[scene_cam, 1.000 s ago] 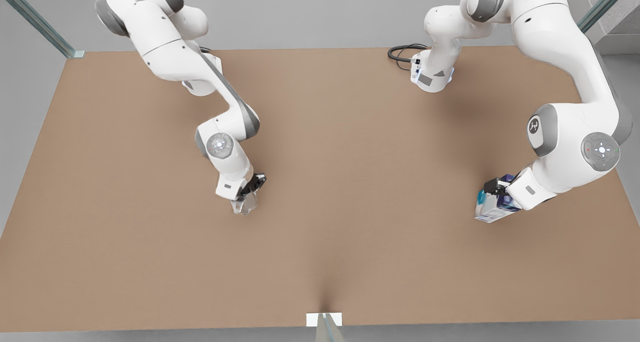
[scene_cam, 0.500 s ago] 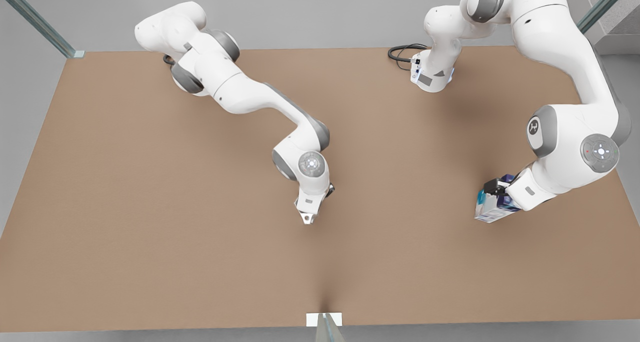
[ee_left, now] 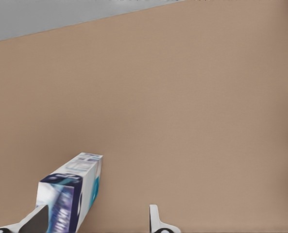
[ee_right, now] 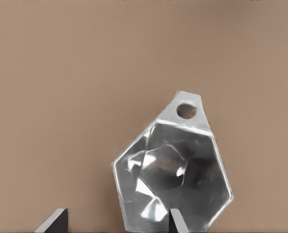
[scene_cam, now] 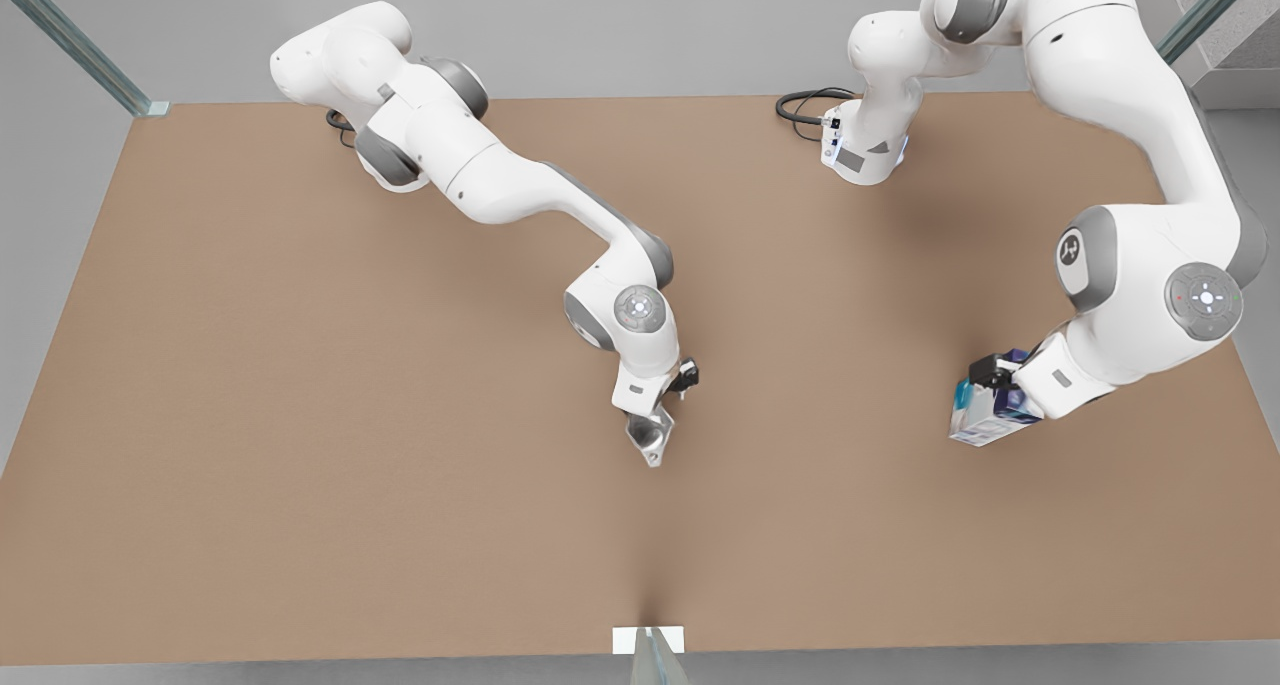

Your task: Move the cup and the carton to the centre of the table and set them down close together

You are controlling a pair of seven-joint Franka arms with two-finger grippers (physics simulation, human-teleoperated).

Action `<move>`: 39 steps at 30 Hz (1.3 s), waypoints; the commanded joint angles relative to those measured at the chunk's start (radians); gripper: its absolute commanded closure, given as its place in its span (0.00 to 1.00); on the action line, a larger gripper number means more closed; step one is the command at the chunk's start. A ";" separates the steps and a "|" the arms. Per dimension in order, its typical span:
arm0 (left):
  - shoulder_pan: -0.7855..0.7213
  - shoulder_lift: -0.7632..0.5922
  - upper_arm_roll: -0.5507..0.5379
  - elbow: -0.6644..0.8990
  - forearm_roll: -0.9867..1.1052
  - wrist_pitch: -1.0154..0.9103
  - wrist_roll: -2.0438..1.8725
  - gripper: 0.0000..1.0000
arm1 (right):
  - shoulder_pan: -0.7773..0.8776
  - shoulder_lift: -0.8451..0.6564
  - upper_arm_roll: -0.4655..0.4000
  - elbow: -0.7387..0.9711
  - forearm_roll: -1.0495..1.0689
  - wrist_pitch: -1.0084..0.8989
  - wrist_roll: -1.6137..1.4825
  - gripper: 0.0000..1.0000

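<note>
The faceted grey-white cup (scene_cam: 650, 443) sits near the middle of the tan table (scene_cam: 300, 485), tilted under my right gripper (scene_cam: 662, 413). In the right wrist view the cup's (ee_right: 173, 179) mouth faces the camera. My right gripper (ee_right: 113, 221) is open: one finger sits inside the rim, the other stands well clear of the wall. At the front view's right the white, blue and purple carton (scene_cam: 985, 427) rests on the table. My left gripper (scene_cam: 985, 385) is over it. The left wrist view shows the carton (ee_left: 73, 189) between the spread fingers of my left gripper (ee_left: 95, 221), against one finger and apart from the other.
Both arm bases stand at the far edge, with a black cable (scene_cam: 800, 105) beside the base (scene_cam: 862, 150) on the front view's right. A small white tab (scene_cam: 648, 640) marks the near edge. Bare tabletop lies between cup and carton.
My right arm has swung from the front view's left to the table's middle, carrying the cup with it. My left arm and the carton have barely moved.
</note>
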 commanded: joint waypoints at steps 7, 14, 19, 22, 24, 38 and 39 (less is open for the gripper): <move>-0.008 -0.119 0.008 -0.250 0.015 0.119 0.281 0.00 | -0.264 -0.553 -0.003 -0.557 0.024 0.005 0.004 0.00; 0.028 -0.098 0.082 -0.339 0.003 0.250 0.186 0.00 | -0.546 -0.685 -0.236 -0.504 0.177 -0.321 -0.234 0.00; 0.050 -0.059 0.082 -0.375 0.002 0.259 0.207 0.00 | -0.563 -0.688 -0.391 -0.498 0.243 -0.323 -0.421 0.00; 0.078 -0.047 0.102 -0.375 0.002 0.262 0.252 0.00 | -0.551 -0.683 -0.388 -0.499 0.255 -0.321 -0.423 0.00; 0.079 -0.045 0.103 -0.373 0.002 0.266 0.256 0.00 | -0.549 -0.685 -0.385 -0.496 0.257 -0.323 -0.419 0.00; 0.087 0.050 0.109 -0.369 -0.029 0.285 0.252 0.10 | -0.514 -0.663 -0.382 -0.478 0.249 -0.364 -0.496 0.00; 0.087 0.051 0.109 -0.369 -0.029 0.283 0.252 0.19 | -0.514 -0.663 -0.382 -0.479 0.248 -0.364 -0.498 0.00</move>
